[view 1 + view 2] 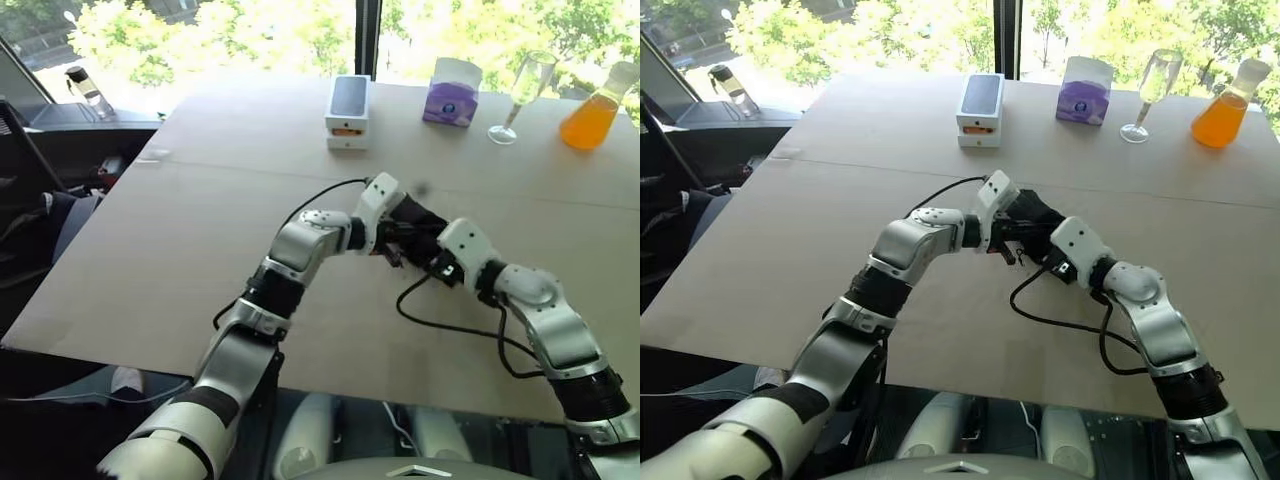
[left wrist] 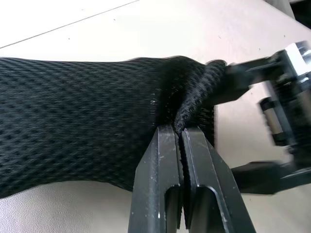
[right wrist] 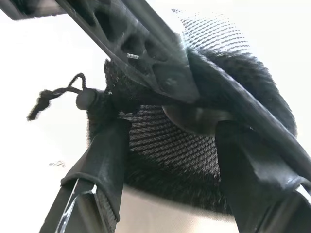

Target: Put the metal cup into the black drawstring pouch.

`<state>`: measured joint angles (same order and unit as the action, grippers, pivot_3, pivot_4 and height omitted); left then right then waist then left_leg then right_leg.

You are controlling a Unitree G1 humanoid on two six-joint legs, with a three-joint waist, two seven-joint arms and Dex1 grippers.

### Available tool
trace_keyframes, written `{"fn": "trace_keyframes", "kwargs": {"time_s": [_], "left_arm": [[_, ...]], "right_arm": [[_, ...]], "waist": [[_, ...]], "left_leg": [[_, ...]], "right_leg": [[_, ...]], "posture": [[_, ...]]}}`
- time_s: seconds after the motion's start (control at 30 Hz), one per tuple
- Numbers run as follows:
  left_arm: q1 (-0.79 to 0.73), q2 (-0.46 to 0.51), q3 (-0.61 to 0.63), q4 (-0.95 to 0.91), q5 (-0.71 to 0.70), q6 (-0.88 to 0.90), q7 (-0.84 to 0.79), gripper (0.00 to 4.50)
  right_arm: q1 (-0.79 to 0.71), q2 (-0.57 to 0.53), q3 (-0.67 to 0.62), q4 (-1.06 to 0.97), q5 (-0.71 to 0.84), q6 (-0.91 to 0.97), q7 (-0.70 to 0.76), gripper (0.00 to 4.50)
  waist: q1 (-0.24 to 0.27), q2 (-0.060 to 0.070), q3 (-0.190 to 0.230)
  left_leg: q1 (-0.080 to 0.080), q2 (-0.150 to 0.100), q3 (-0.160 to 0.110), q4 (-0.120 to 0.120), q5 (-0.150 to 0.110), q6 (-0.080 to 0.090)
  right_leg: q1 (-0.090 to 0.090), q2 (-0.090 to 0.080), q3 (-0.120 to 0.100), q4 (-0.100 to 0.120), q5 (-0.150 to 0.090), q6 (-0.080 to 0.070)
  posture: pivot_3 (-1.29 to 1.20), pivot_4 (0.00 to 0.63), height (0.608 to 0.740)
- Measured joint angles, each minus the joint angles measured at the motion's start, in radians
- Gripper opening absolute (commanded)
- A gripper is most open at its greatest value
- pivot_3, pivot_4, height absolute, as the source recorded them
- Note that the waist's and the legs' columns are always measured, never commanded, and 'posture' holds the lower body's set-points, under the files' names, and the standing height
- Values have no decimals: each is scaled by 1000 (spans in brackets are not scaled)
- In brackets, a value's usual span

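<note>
Looks like an office or demo room to me: big plain table (image 1: 180,250) right by a window (image 1: 250,35) with trees outside, plus a phone box (image 1: 347,110), tissue box (image 1: 451,92) and orange flask (image 1: 596,110).

Black mesh-weave pouch (image 2: 73,116), orange flask (image 1: 592,118), purple tissue box (image 1: 451,93), tan table (image 1: 180,260)

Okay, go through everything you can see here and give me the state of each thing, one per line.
black drawstring pouch: bulging, on its side, fabric at its mouth pinched
left tool: shut on the pouch fabric
right tool: open, fingers either side of the pouch
champagne glass: upright
flask: upright, orange liquid inside
white phone box: closed
purple box: upright
</note>
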<state>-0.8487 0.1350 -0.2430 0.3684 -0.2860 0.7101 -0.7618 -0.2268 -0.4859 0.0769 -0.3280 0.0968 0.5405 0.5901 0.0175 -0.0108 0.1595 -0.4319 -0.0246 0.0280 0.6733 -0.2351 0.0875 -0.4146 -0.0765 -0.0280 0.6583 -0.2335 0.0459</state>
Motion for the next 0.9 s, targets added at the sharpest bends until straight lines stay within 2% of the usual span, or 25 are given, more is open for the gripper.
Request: {"fn": "trace_keyframes", "kwargs": {"time_s": [0.1,0.3,0.47,0.57,0.63,0.9], "left_arm": [[-12,-25,27,30,-1,-14,9,0],[-22,-102,33,37,-1,-37,6,0],[-81,-130,109,82,-51,46,33,0],[-123,-130,146,116,-71,72,36,0],[-127,-129,144,127,-70,72,27,0],[-128,-126,134,146,-68,87,5,0]], "right_arm": [[53,-30,-70,-115,71,104,11,2920],[80,-13,-86,-140,166,194,20,2920],[158,64,-193,-262,387,472,-13,2920],[170,170,-217,-266,468,572,-78,2920],[156,222,-230,-263,503,601,-121,2399],[82,266,-293,-238,558,618,-225,2399]], "waist": [[0,0,0],[-1,0,0],[-3,0,0],[-4,0,0],[-3,0,0],[-3,0,0]], "left_leg": [[0,0,-1,0,0,1],[0,0,0,0,0,1],[0,0,-2,0,-1,1],[0,0,-2,0,-1,1],[0,0,-2,0,-1,1],[0,-1,-2,0,0,1]], "right_leg": [[0,-1,-1,0,0,0],[0,-1,-2,0,0,0],[0,-1,-2,0,0,0],[0,0,-2,0,0,0],[0,0,-2,0,0,0],[0,3,-2,0,0,0]], "posture": [[0,150,740],[0,150,740],[0,150,740],[0,150,740],[0,150,740],[0,150,740]]}}
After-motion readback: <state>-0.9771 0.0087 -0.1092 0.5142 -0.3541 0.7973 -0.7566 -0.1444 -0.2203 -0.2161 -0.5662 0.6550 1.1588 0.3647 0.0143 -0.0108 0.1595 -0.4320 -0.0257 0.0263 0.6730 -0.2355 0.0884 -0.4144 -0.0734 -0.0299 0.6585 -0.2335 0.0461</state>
